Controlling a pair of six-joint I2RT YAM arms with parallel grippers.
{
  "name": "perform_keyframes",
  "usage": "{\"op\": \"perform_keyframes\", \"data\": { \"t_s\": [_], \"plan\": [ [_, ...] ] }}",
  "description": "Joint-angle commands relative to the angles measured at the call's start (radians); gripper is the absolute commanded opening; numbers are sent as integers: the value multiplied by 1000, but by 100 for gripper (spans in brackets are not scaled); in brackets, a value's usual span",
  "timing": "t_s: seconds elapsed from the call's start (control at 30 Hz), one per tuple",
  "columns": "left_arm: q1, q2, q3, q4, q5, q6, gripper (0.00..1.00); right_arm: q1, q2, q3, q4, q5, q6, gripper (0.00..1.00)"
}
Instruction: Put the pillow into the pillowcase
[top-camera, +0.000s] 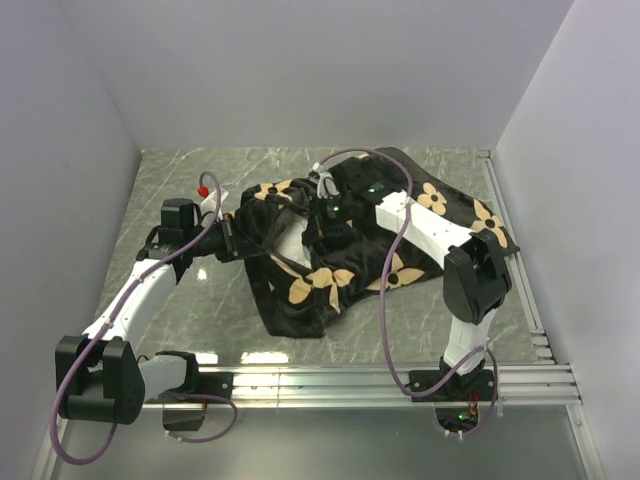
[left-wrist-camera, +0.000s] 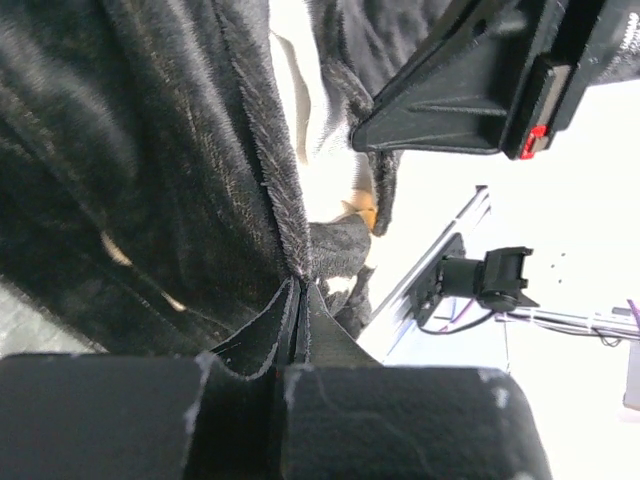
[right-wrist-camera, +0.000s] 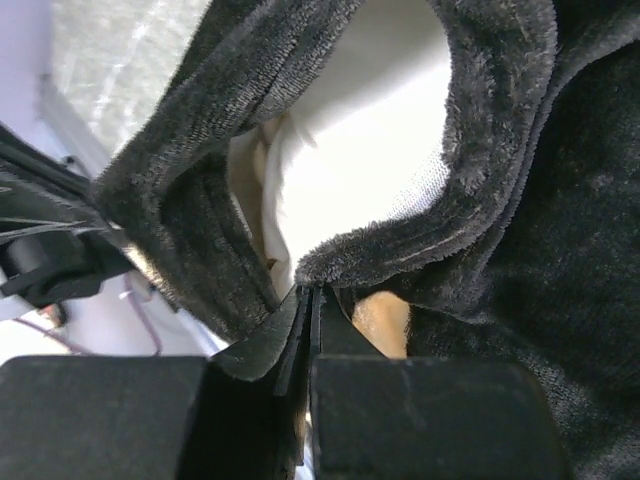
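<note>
black velvety pillowcase w/ tan flower print (top-camera: 300, 300) is bunched up mid grey marble table (top-camera: 200, 300), soft white pillow (right-wrist-camera: 370, 150) mostly inside it, just a bit showing thru the opening. left gripper (left-wrist-camera: 298, 292) pinched tight on the opening's hem, right gripper (right-wrist-camera: 312, 295) clamped on the hem too, both w/ jaws closed on fabric

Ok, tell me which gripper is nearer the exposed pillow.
Right. The right gripper clamps the pillowcase hem right beside the pillow; the left gripper pinches a fold farther off, with fabric between.
</note>
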Motion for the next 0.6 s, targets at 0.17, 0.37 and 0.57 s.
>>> {"op": "perform_keyframes", "data": {
  "t_s": [0.17,0.37,0.57],
  "plan": [
    [-188,56,-28,475,30,-283,0,-58,-331,-152,313,-340,137,0],
    [-272,368,51,753,-102,-477,0,-59,-373,-177,321,-426,209,0],
    [-228,497,262,626,8,-374,38,-59,-347,-148,302,-368,201,0]
  ]
}}
